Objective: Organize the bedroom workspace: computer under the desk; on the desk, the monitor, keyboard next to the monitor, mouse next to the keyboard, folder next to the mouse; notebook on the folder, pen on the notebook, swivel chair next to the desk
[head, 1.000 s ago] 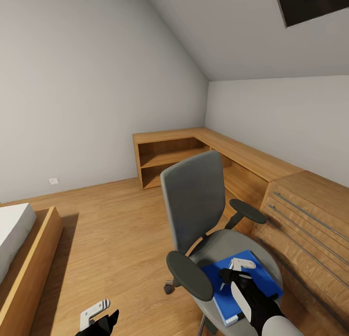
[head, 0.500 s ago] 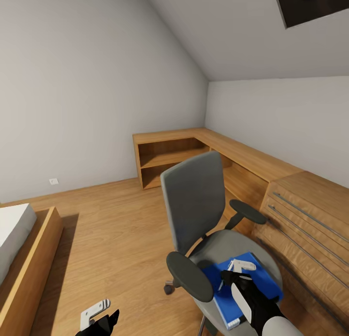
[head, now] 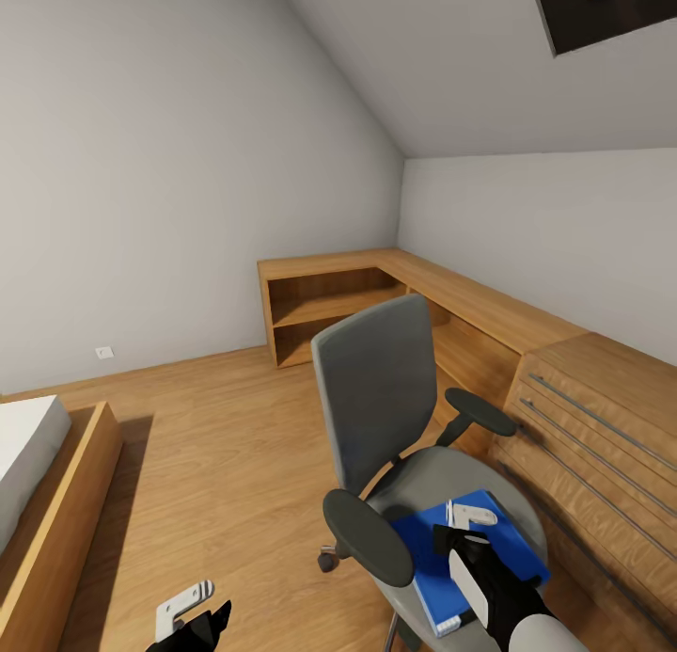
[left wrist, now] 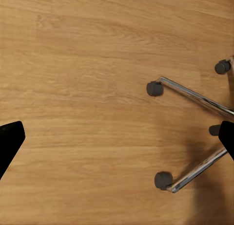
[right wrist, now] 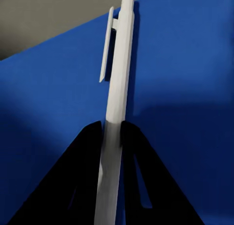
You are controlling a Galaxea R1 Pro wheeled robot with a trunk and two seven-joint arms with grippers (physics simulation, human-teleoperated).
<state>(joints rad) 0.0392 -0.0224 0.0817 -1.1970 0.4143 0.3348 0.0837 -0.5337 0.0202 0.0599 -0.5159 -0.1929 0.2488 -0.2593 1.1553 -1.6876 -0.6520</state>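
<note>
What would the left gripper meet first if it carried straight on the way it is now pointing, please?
Most likely the bare wooden floor: the left gripper points down at it, beside the swivel chair's wheeled base, with nothing between.

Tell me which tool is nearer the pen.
Right. The right tool is shut on the pen, above the blue folder on the chair. The left tool hangs open over the floor beside the chair's base, well away.

place: attic bedroom, pretty bare
clues: sloped ceiling (head: 451, 59), bed (head: 28, 445), corner desk (head: 470, 299), swivel chair (head: 376, 398), wood floor (head: 216, 445)
</note>
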